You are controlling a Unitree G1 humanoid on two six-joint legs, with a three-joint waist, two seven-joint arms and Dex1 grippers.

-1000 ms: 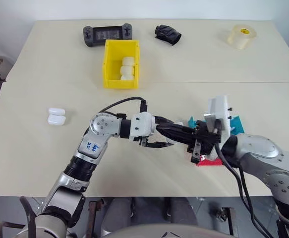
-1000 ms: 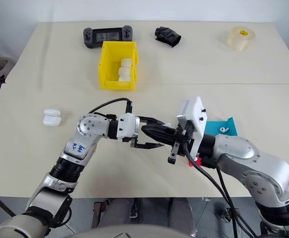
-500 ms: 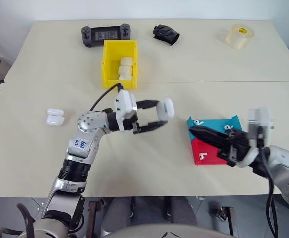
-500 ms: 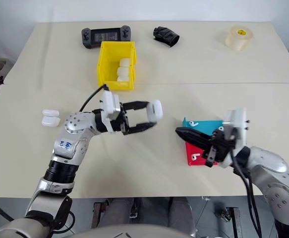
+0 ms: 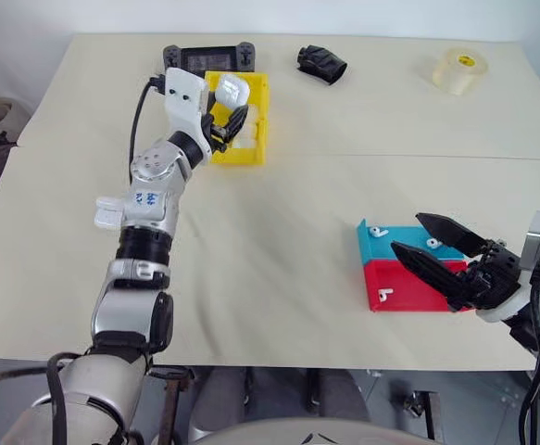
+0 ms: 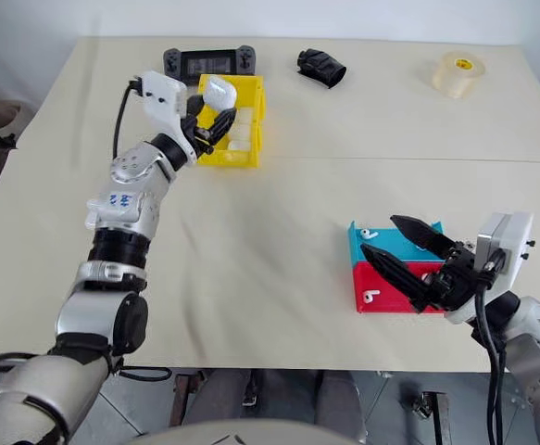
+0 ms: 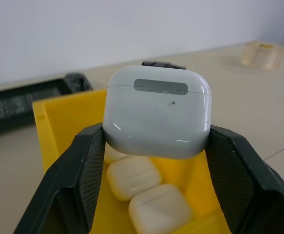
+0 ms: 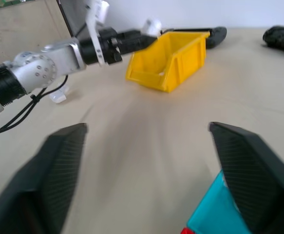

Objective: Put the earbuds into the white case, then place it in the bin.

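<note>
Beige table (image 5: 297,232); left hand (image 5: 230,104) pinching upright white case (image 5: 232,90) lid-up above bin (image 5: 253,148); right hand (image 5: 433,248) spread

Blue handwritten marks, perhaps "25", on the left arm (image 5: 146,197), not clearly legible

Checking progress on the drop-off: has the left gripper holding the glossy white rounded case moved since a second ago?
Yes. The left gripper, shut on the white case, travelled from mid-table near the teal tray to above the bright yellow plastic bin.
</note>
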